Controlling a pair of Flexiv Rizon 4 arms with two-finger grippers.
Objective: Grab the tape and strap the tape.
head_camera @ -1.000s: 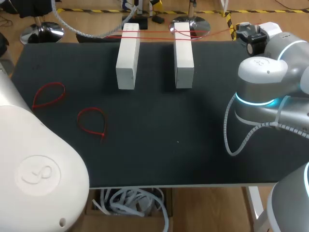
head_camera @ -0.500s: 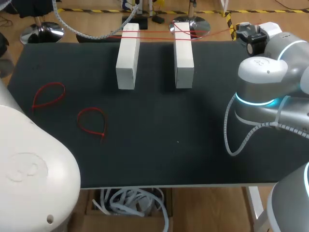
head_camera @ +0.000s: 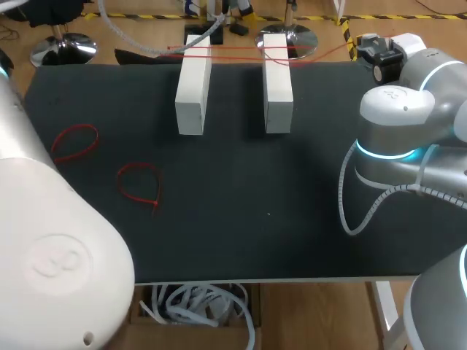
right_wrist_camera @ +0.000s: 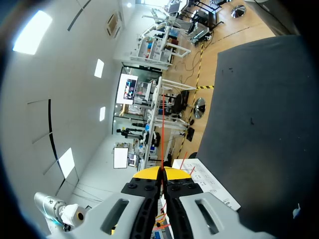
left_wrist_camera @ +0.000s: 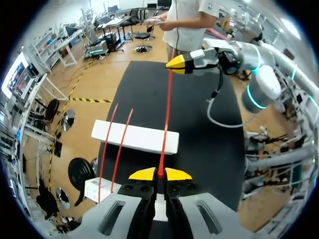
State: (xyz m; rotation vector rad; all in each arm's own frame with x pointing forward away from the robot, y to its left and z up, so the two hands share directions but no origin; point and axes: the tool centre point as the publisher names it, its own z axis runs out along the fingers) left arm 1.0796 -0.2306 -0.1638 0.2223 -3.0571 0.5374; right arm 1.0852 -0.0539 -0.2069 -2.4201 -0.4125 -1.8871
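A thin red tape (left_wrist_camera: 165, 124) hangs slack between my two grippers. In the left wrist view my left gripper (left_wrist_camera: 159, 174) is shut on one end, and the tape runs ahead to my right gripper (left_wrist_camera: 183, 63), whose yellow tips pinch the other end. The right wrist view shows my right gripper (right_wrist_camera: 163, 173) shut on the tape (right_wrist_camera: 163, 134). In the head view red strands (head_camera: 233, 52) cross the far ends of two white blocks (head_camera: 193, 87) (head_camera: 277, 82). Beneath the slack tape lies one white block (left_wrist_camera: 134, 137), with two more strands (left_wrist_camera: 115, 144) over it.
Two red tape loops (head_camera: 73, 142) (head_camera: 139, 182) lie on the black mat's (head_camera: 241, 204) left side. My right arm's elbow (head_camera: 398, 127) stands over the mat's right edge. My left arm's large white link (head_camera: 51, 248) covers the near left corner.
My left arm's white link has shifted a little at the head view's left. The red strands' left end has stayed where it was. The right arm has kept still.
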